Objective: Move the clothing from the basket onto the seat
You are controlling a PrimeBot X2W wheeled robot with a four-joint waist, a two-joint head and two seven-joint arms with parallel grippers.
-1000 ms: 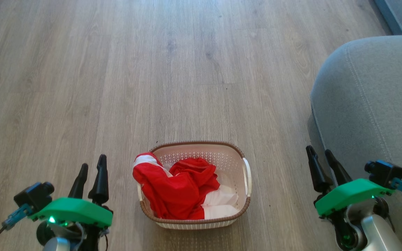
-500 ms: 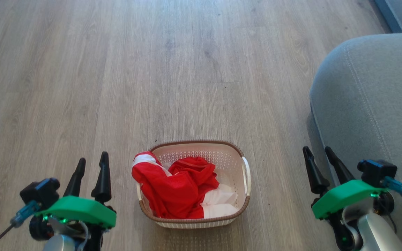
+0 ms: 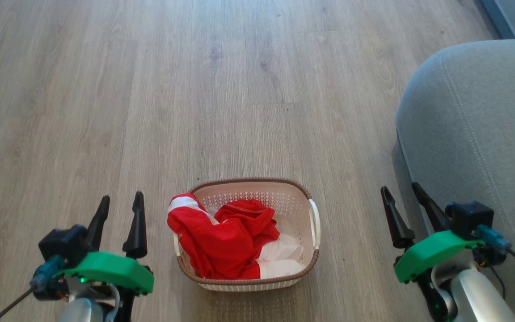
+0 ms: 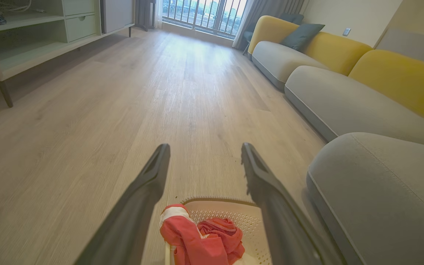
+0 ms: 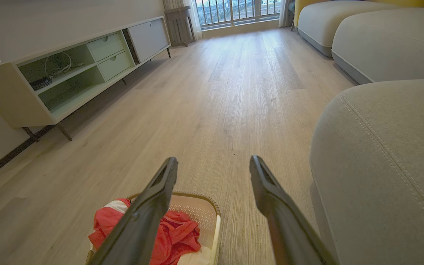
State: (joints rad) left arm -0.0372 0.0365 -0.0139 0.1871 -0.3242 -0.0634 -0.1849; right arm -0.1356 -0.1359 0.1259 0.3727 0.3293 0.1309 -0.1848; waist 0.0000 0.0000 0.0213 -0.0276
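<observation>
The cream basket [image 3: 297, 193] with a brown rim stands on the wood floor between my arms. Red clothing [image 3: 226, 239] with white panels is heaped in it, one sleeve draped over the left rim. The grey seat [image 3: 476, 129] rises at the right. My left gripper [image 3: 120, 203] hovers open to the left of the basket, holding nothing. My right gripper [image 3: 400, 188] hovers open between basket and seat, also holding nothing. The left wrist view looks between open fingers [image 4: 149, 184] at the basket [image 4: 250, 217] and clothing [image 4: 202, 239]. The right wrist view shows the clothing [image 5: 175, 235], basket [image 5: 202, 208] and seat [image 5: 385, 158].
Wood floor [image 3: 221, 89] stretches ahead. A low cabinet [image 5: 68, 77] on thin legs lines the left wall. More grey and yellow sofa sections [image 4: 344, 73] run along the right toward a window.
The head view has shifted slightly downward. Both grippers have edged inward toward the basket; both stay open. Basket and clothing lie as before.
</observation>
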